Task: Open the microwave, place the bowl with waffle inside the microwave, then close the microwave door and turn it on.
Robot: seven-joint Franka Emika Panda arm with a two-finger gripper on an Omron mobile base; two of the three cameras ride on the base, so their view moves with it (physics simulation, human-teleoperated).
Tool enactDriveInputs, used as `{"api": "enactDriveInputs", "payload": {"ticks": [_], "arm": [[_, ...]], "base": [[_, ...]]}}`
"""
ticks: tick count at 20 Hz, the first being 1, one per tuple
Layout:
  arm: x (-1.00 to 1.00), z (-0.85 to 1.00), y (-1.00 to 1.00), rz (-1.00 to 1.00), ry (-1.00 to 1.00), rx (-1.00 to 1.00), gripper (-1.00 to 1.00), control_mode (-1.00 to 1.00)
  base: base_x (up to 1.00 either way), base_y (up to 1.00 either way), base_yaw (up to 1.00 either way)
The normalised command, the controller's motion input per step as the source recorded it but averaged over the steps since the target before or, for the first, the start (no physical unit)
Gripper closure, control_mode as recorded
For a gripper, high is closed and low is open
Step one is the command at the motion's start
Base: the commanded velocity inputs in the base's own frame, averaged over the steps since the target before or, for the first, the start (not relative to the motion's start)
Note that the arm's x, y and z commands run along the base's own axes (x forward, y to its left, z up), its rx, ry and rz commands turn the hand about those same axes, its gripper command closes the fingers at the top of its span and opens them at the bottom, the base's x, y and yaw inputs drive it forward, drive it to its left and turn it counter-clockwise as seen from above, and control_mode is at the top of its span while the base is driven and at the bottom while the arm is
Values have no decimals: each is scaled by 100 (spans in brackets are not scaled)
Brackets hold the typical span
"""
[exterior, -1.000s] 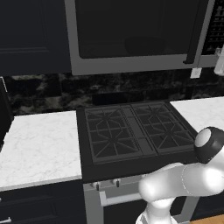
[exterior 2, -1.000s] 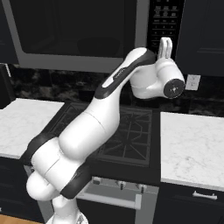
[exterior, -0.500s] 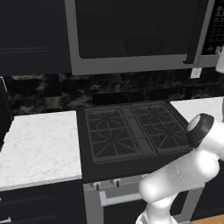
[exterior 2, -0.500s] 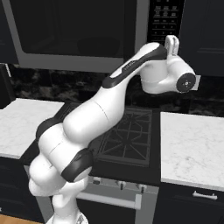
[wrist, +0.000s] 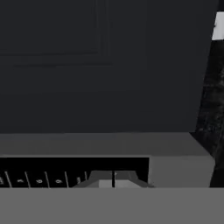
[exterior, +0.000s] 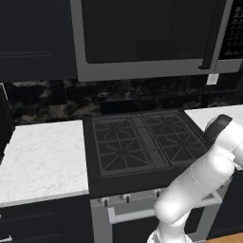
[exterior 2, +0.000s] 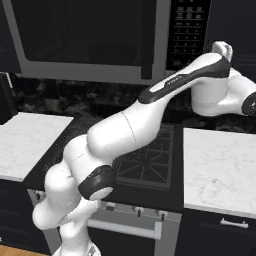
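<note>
The microwave (exterior: pixel 142 71) hangs above the stove with its door (exterior 2: pixel 85 75) closed. The black bar handle (exterior 2: pixel 146 40) stands upright beside the dark button panel (exterior 2: pixel 187 30). Through the glass a dim round dark shape, the bowl (exterior: pixel 156 48) (exterior 2: pixel 112 51), sits inside; the waffle is hidden. My gripper (exterior 2: pixel 223 48) is raised just right of the panel, level with its lower half, not touching it. In the hand view the fingertips (wrist: pixel 124 179) are pressed together, shut on nothing, with the panel's digit row (wrist: pixel 52 173) and the grey frame (wrist: pixel 179 168) right ahead.
The black stove (exterior: pixel 142 140) lies below, between white marble counters (exterior: pixel 42 156) (exterior 2: pixel 220 165). Dark cabinets (wrist: pixel 100 65) flank the microwave. A white wall outlet (exterior: pixel 212 79) sits on the dark backsplash under the panel. My arm (exterior 2: pixel 150 115) stretches across the stove's right side.
The arm has stretched out to the right, carrying the hand from in front of the button panel to just past its right edge. The microwave door stays closed.
</note>
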Motion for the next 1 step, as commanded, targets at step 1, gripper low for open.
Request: {"api": "enactDriveInputs", "payload": {"ticks": [1], "arm": [[-100, -44, -44, -6, -36, 0, 100, -100]], "base": [[0, 0, 0]]}}
